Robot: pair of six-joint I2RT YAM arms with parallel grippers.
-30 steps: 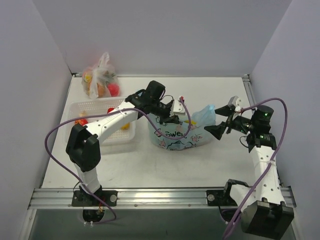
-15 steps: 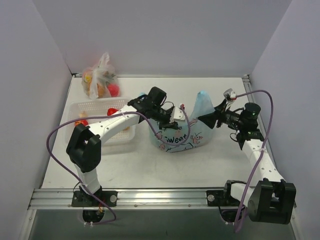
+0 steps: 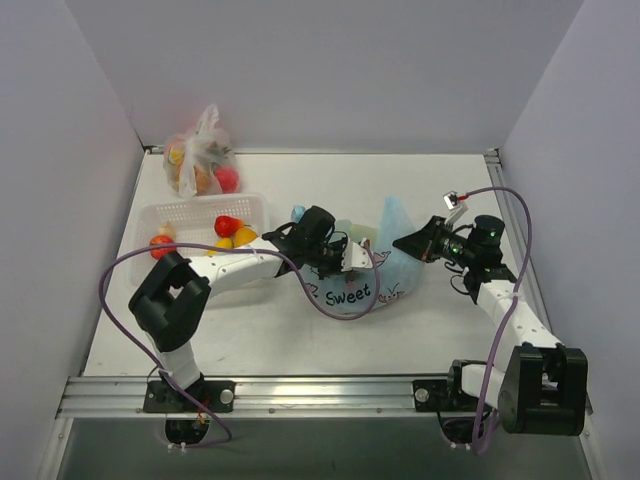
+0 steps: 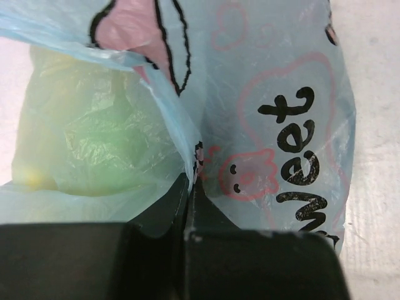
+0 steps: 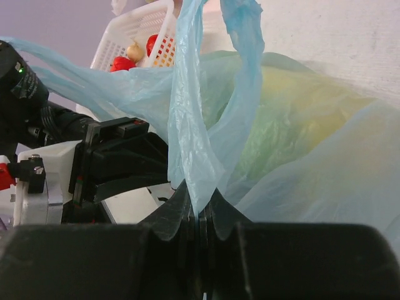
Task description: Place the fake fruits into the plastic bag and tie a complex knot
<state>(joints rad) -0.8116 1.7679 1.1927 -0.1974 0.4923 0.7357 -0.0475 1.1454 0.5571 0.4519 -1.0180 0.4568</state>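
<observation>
The light-blue plastic bag (image 3: 362, 285) printed "Sweet" lies mid-table, with green and yellow fruit shapes (image 4: 106, 137) showing through its film. My left gripper (image 3: 343, 258) is shut on a fold of the bag's wall (image 4: 190, 181). My right gripper (image 3: 404, 243) is shut on a loop handle (image 5: 206, 125) that stands up from the bag. In the white basket (image 3: 190, 212) lie loose fake fruits: a red one (image 3: 228, 225), a yellow one (image 3: 243, 237) and a red-orange one (image 3: 162, 243). The knot is not in view.
A clear bag of orange and red fruits (image 3: 200, 165) stands at the back left corner, behind the basket. The booth's walls close in the table on three sides. A purple cable loops off each arm.
My right gripper has swung left from open air to the bag's raised handle and shut on it. The left arm has pulled the bag nearer.
</observation>
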